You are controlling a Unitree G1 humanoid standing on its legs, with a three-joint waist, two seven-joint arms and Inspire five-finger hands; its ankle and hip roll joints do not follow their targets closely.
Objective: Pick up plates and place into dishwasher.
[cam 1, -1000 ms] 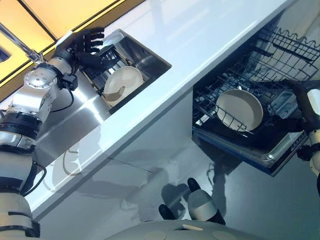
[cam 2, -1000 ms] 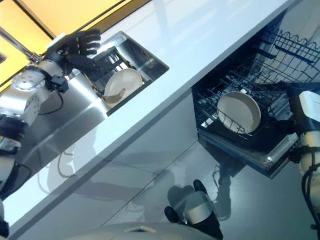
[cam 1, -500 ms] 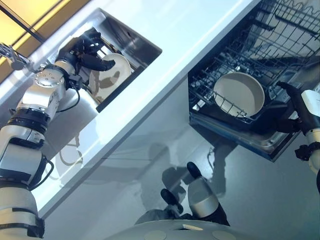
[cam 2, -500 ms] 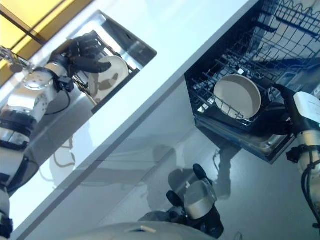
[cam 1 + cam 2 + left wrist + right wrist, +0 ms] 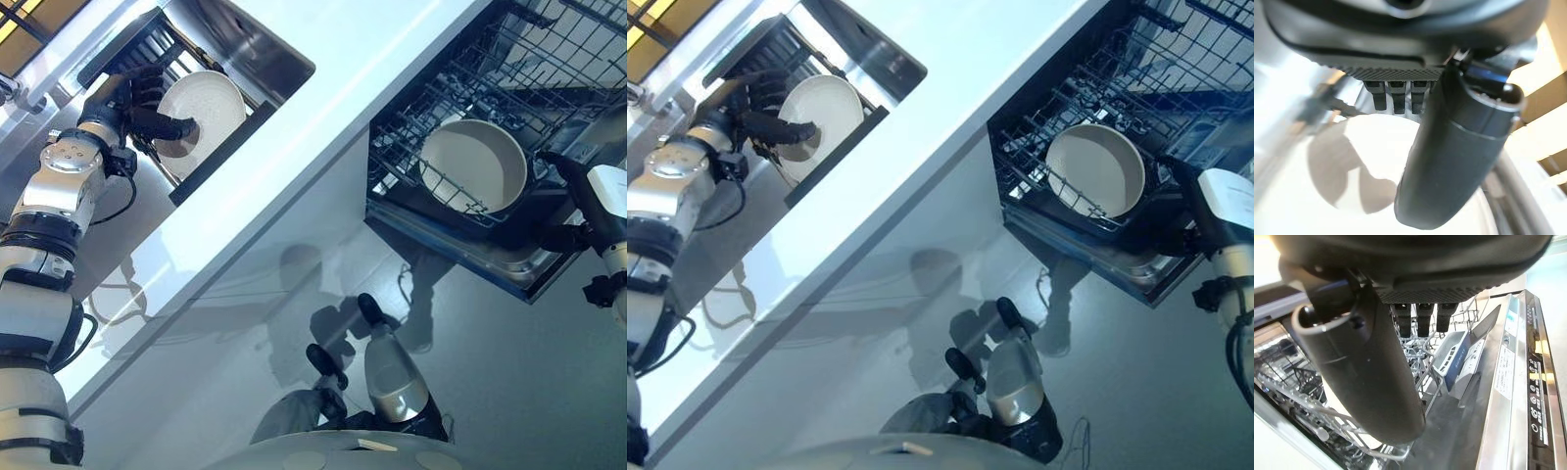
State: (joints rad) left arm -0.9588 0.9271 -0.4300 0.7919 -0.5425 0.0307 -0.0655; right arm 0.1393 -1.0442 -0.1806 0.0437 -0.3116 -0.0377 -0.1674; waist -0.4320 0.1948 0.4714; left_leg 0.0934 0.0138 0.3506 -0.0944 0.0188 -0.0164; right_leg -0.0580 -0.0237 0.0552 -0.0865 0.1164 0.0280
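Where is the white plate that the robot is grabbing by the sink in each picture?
Left eye view: round white plate upper left, in the left hand.
Right eye view: upper left again.
Left wrist view: behind the thumb.
Right wrist view: not there.
Shared landmark: steel sink.

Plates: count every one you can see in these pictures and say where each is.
2. One plate stands in the sink, gripped by the left hand. The other plate leans in the dishwasher rack. More could be hidden behind the rack wires.
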